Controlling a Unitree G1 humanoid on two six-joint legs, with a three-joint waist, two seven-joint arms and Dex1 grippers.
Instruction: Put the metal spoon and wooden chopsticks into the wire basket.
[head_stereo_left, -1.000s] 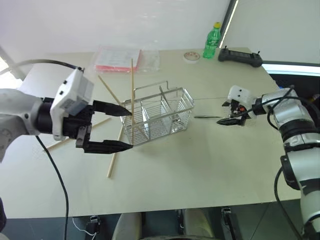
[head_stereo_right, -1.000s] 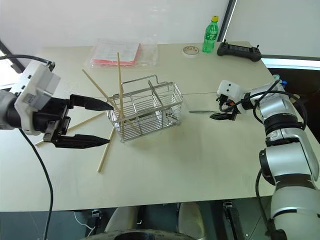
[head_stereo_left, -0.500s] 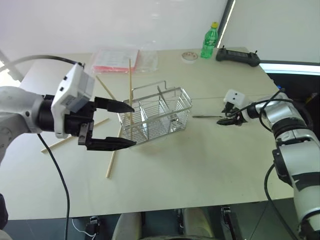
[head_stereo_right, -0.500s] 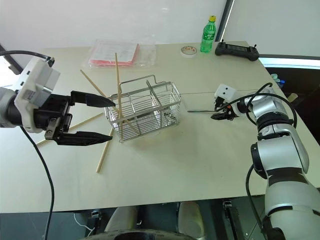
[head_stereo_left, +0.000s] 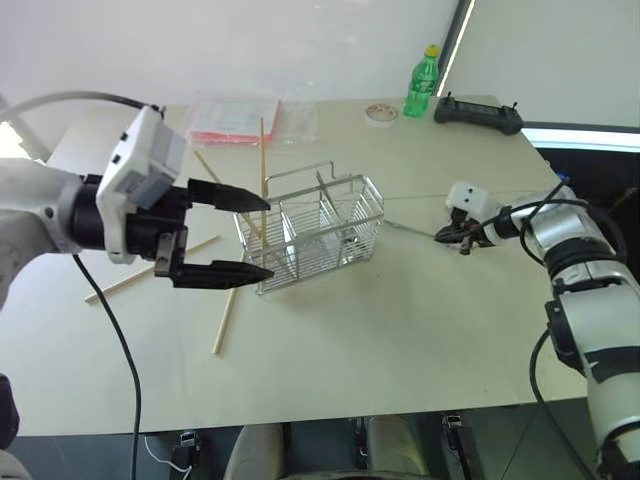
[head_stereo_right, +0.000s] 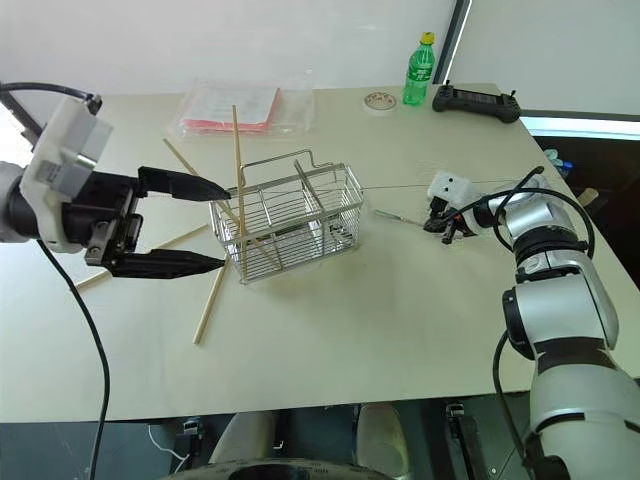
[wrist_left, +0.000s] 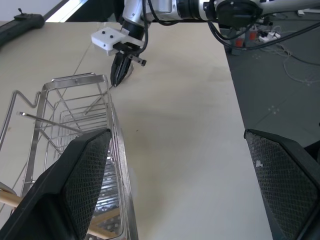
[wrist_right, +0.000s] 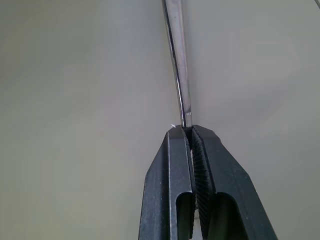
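The wire basket (head_stereo_left: 318, 232) stands mid-table with two wooden chopsticks (head_stereo_left: 263, 165) sticking up from its left end. Two more chopsticks (head_stereo_left: 223, 322) lie on the table left of it. The metal spoon (head_stereo_right: 398, 216) lies right of the basket, its thin handle (wrist_right: 177, 60) pinched in my right gripper (wrist_right: 188, 131), which is shut on it low over the table (head_stereo_left: 446, 237). My left gripper (head_stereo_left: 270, 237) hangs open in front of the basket's left end, its fingers (wrist_left: 87, 180) wide apart and holding nothing.
At the table's far edge stand a green bottle (head_stereo_left: 424, 82), a black controller (head_stereo_left: 478, 113), a tape roll (head_stereo_left: 381, 113) and a clear bag of red-and-white papers (head_stereo_left: 245, 118). Bare tabletop (head_stereo_left: 400, 330) stretches in front of the basket.
My right gripper has gone from open to shut on the spoon's handle, and the spoon now lies at a slight slant. The left gripper has stayed open in about the same place.
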